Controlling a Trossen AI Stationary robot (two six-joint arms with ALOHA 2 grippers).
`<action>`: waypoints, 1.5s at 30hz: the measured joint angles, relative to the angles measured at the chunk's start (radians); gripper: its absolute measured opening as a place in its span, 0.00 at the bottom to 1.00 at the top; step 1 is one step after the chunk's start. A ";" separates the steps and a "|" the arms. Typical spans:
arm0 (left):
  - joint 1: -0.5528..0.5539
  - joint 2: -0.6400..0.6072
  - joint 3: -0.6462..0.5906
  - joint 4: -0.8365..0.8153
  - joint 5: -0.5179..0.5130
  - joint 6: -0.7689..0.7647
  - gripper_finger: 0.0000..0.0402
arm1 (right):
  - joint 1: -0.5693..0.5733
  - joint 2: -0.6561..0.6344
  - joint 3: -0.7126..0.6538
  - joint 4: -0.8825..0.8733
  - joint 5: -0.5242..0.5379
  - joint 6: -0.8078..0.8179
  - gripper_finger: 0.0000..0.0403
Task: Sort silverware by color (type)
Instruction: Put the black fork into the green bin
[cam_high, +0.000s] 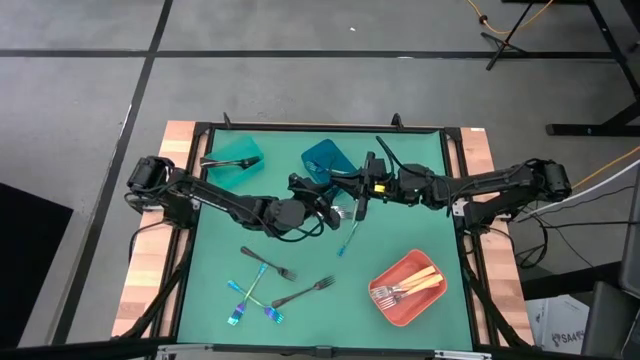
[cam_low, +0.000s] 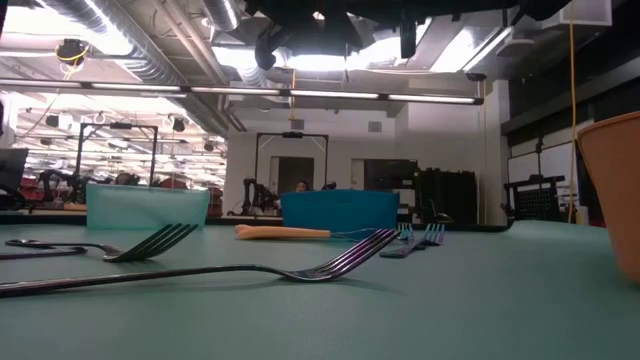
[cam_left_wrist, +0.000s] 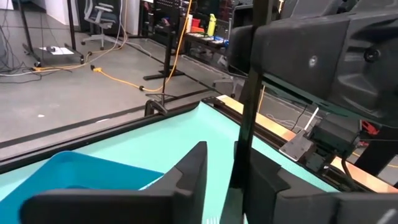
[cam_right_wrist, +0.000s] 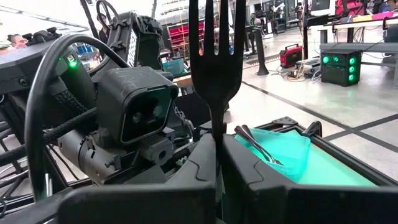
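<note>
My right gripper (cam_right_wrist: 217, 142) is shut on a black fork (cam_right_wrist: 214, 50) and holds it in the air over the middle of the green mat (cam_high: 420, 220), near the blue bin (cam_high: 325, 158). My left gripper (cam_left_wrist: 227, 158) meets it from the table's left. Its open fingers stand on either side of a thin black shaft (cam_left_wrist: 244, 93), which looks like the fork's handle. Several more forks lie on the mat: dark ones (cam_high: 268, 264) (cam_high: 315, 290) and iridescent ones (cam_high: 238, 300) (cam_high: 347, 240). My right gripper pinches the black fork's neck (cam_right_wrist: 216, 127), just below the tines, between its two fingers. The head and tines stick out past the fingertips, and the fork is clear of the mat. My left gripper's one finger (cam_left_wrist: 264, 180) is right beside the shaft; I cannot tell whether it touches.
A light teal bin (cam_high: 237, 155) at the far left holds dark forks (cam_right_wrist: 258, 146). A coral bin (cam_high: 408, 288) at the near right holds gold-handled forks (cam_high: 420, 282). The two arms meet close together over the mat's middle.
</note>
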 joint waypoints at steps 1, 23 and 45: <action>0.000 0.000 0.000 0.000 0.000 0.000 0.16 | 0.000 0.000 0.000 0.000 0.000 0.000 0.00; -0.003 0.000 0.000 -0.001 0.003 0.004 0.00 | 0.000 0.000 0.000 -0.002 0.003 0.000 0.00; -0.024 0.000 0.000 -0.006 -0.006 0.003 0.00 | 0.000 -0.002 0.000 -0.027 -0.003 0.000 0.00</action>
